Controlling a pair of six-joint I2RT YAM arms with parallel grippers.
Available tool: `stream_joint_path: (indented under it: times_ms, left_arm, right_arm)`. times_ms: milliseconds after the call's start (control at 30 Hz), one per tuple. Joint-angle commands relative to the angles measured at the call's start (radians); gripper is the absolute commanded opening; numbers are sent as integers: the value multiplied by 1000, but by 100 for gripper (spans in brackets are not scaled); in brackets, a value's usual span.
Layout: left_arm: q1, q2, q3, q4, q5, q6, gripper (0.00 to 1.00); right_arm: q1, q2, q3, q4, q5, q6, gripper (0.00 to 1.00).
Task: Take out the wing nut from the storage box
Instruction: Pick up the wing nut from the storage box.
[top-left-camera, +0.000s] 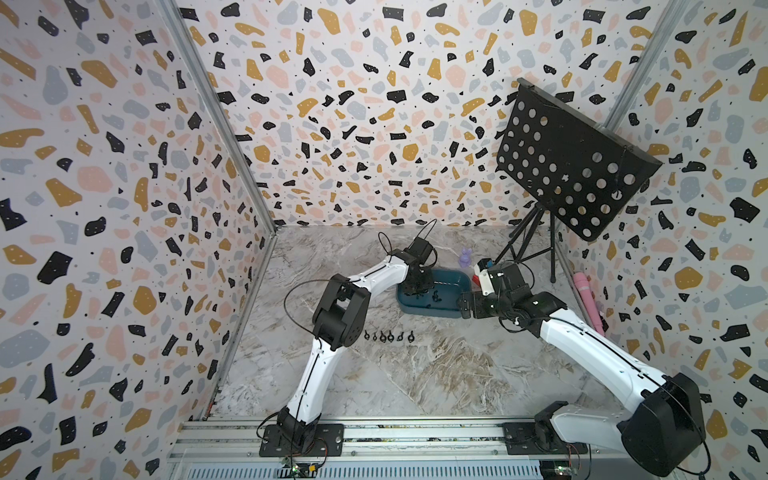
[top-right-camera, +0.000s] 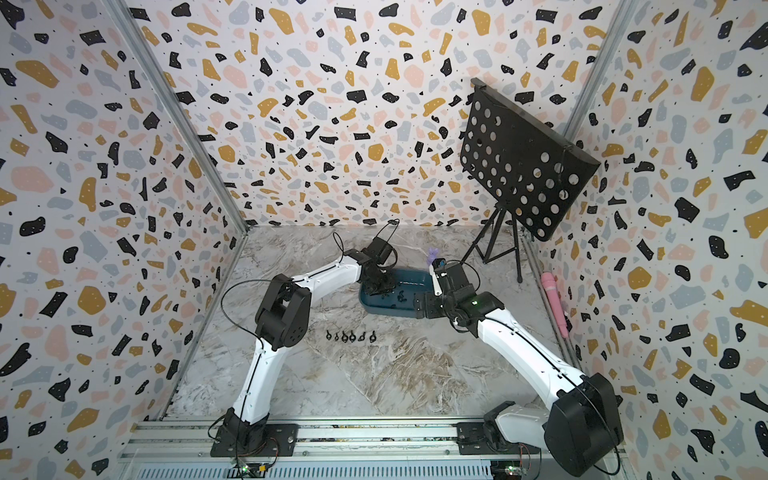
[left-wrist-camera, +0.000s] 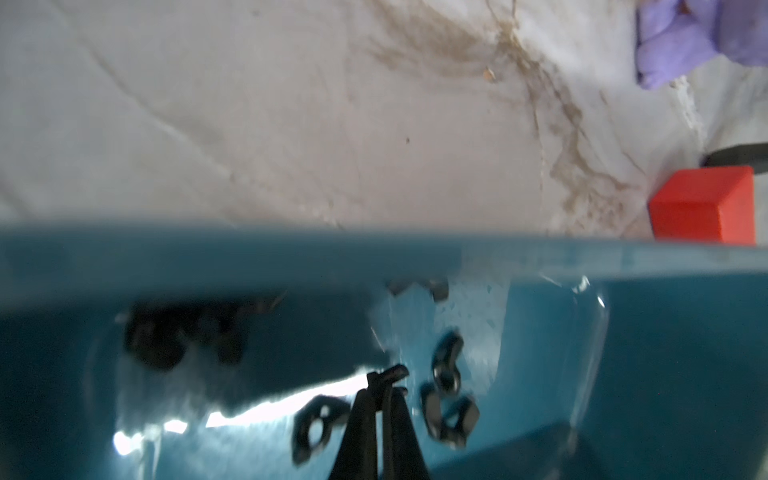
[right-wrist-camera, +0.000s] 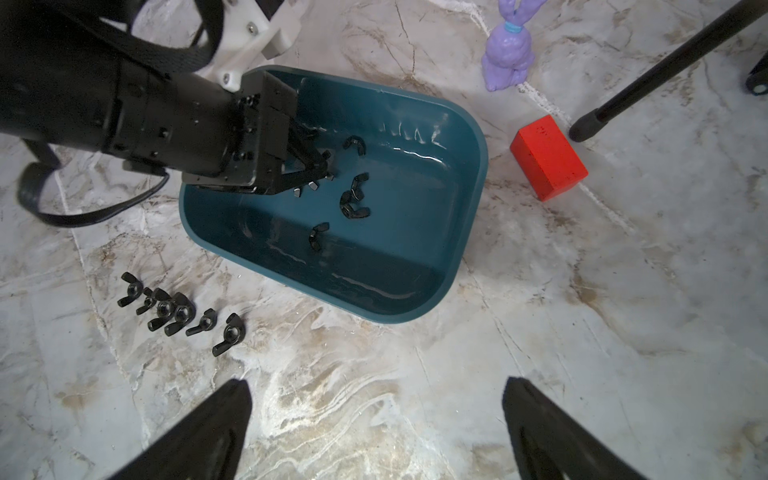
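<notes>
Wing nuts (right-wrist-camera: 351, 203) are seen scattered on the floor of the storage box (right-wrist-camera: 374, 309), a teal tub set on the marble table (right-wrist-camera: 540, 332). Several are shown clearly in the right wrist view. A few more small dark pieces beside the left gripper (right-wrist-camera: 322, 168) are partly covered by it. The left gripper is seen inside the box, at the end nearer the left arm, with its fingers pressed together. In the left wrist view a thin dark sliver (left-wrist-camera: 392, 373) is seen at the meeting tips (whether it is the wing of a nut cannot be made out, since the picture is blurred there). Three nuts near the tips are shown fairly sharply; a dark smear further along the box wall is too blurred to be named.

A row of six nuts (right-wrist-camera: 178, 316) is laid on the table outside the box, near its long wall. The right gripper (right-wrist-camera: 376, 436) is held near the box, its fingers spread wide with nothing between them. Only the finger ends are shown, cut off by the frame edge.

A red block (right-wrist-camera: 548, 158) is set beside the box, apart from it, and is largely hidden behind the right arm in the top views. A purple rabbit figure (right-wrist-camera: 509, 50) is cut off at the ears. Only two legs of the music stand (top-left-camera: 573, 162) are caught by the right wrist camera.
</notes>
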Motion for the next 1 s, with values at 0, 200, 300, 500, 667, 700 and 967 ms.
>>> stream_joint_path:
  times_ms: [0, 200, 300, 500, 667, 700, 967]
  left_arm:
    - [-2, -101, -64, 104, 53, 21, 0]
    - [16, -219, -215, 244, 144, 9, 0]
    - [27, -285, -292, 316, 204, 6, 0]
    - [33, -404, -438, 407, 295, 9, 0]
    - [44, -470, -535, 528, 346, -57, 0]
    - [46, -479, -546, 539, 350, -71, 0]
    - [63, -520, -606, 625, 393, -195, 0]
  right_arm:
    - [-4, -21, 24, -5, -21, 0, 100]
    - [-4, -5, 50, 15, -87, -5, 93]
    - [-3, 13, 72, 35, -155, 0, 85]
    - [-4, 68, 114, 87, -288, 34, 66]
    - [-6, 120, 139, 118, -352, 68, 50]
    - [-5, 127, 140, 131, -363, 78, 50]
    - [-15, 166, 136, 215, -415, 145, 34]
